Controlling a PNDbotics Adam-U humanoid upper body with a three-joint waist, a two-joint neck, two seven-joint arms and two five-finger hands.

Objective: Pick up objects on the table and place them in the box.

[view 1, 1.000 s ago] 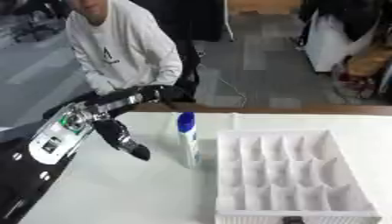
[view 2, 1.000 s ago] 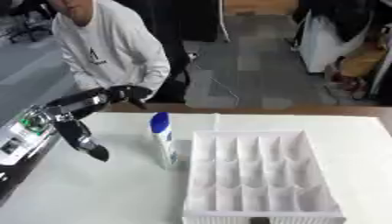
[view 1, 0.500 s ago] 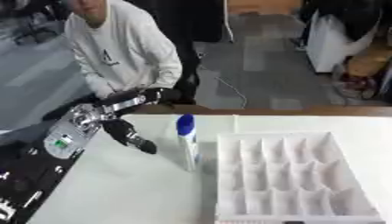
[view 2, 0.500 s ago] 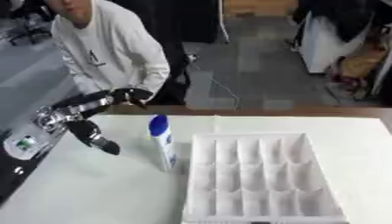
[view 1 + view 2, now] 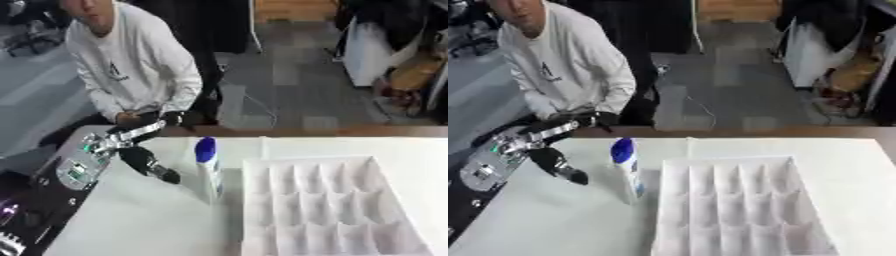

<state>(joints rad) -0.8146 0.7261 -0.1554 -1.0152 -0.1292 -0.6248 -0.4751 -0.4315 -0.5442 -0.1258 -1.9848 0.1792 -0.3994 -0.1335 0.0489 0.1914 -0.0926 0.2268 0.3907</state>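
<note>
Left hand (image 5: 156, 167), fingers stretched open and empty, hovers left of centre beside the upright bottle (image 5: 207, 170), apparently approaching it.

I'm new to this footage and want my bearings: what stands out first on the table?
A white bottle with a blue cap stands upright near the table's middle, just left of a big white divided box whose compartments look empty. To the bottle's left, the left robot hand points dark fingers roughly level over the tabletop, apart from the bottle.

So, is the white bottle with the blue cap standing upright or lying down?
Upright. The bottle stands on the table with its blue cap on top, just left of the box.
</note>
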